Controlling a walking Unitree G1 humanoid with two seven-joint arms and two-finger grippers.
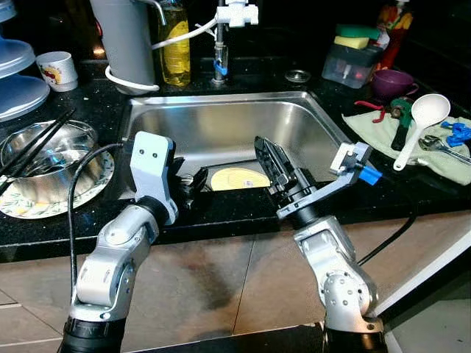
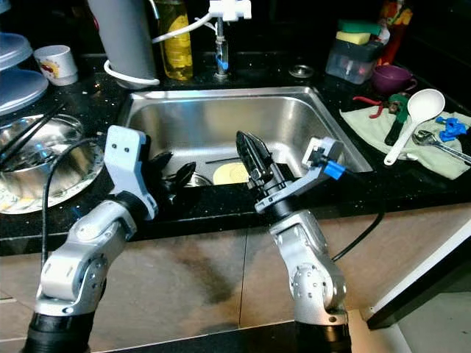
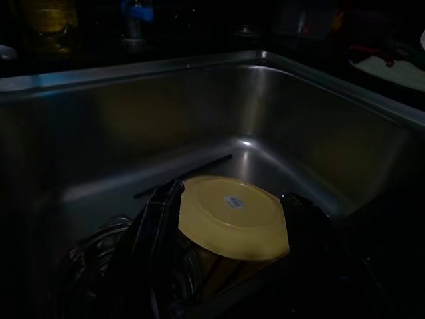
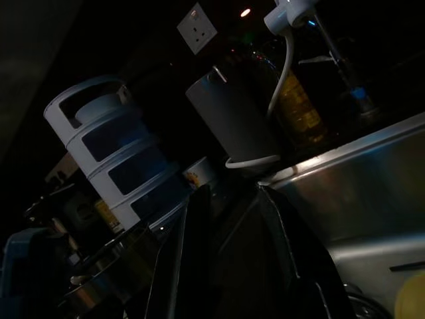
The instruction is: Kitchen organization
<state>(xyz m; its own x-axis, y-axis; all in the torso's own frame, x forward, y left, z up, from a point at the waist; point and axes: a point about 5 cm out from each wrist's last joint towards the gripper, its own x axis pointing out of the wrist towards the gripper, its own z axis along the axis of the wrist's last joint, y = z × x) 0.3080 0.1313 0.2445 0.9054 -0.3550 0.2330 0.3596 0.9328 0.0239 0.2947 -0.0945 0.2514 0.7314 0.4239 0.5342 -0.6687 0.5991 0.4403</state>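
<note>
- Sink (image 1: 221, 121): brushed stainless steel, rectangular with rounded corners, set in a glossy speckled black tabletop (image 1: 88, 110).
- Yellow plate (image 3: 232, 216): round, matte, upside down at the sink's near edge; small white sticker on its base, text unreadable.
- Left tool (image 3: 226, 229): black fingers spread, straddling the plate.
- Right tool (image 1: 274, 165): fingers spread, holding nothing, over the sink's near right.
- White ladle (image 1: 421, 125): smooth plastic, lying on a pale green cloth (image 1: 412, 147).

- Head views are evenly lit and sharp, with soft glare on the steel sink (image 1: 221, 121).
- Both wrist views are very dark; faint highlights trace the sink walls.
</note>
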